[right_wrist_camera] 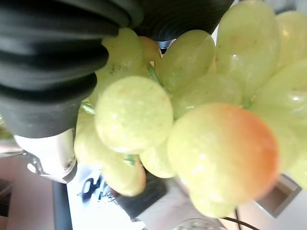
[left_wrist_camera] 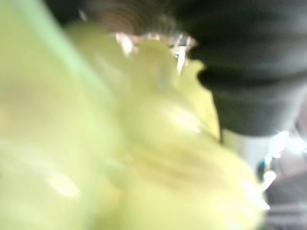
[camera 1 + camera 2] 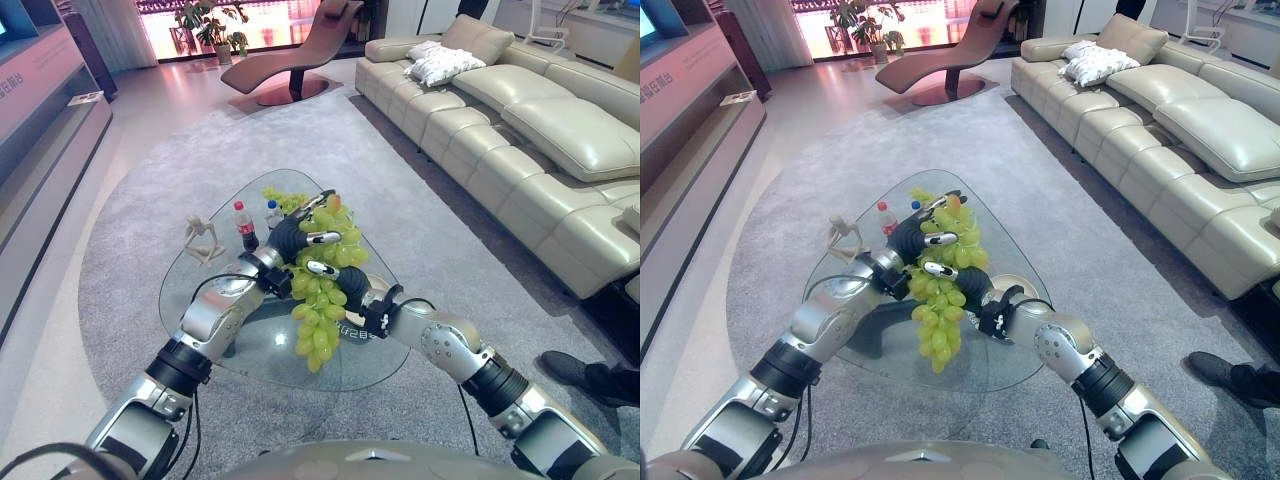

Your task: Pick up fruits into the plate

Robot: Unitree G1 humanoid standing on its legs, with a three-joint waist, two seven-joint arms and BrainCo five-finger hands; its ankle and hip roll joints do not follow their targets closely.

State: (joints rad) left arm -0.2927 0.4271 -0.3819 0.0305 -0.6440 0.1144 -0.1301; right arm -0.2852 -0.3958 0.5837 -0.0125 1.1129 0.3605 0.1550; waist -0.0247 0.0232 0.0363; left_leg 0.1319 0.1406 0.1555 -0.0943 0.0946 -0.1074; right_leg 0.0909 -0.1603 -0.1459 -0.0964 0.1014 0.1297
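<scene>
You've got the grape bunch (image 3: 322, 300) lifted over the glass table (image 3: 375, 365) — left hand (image 3: 300, 235) at its top, fingers spread open. Right hand (image 3: 352, 290) is at the grapes too; can't tell what its fingers are doing. Plate (image 3: 1017, 287) mostly hidden beside the bunch. Bottles (image 3: 245, 227) near the far edge.

I see a glass table (image 3: 370, 375) on a grey rug (image 3: 130, 250) — on it a cola bottle (image 3: 245, 227) beside a small figurine (image 3: 203, 240). A cream leather sofa (image 3: 520, 130) and a brown lounge chair (image 3: 300, 50) stand beyond.
</scene>
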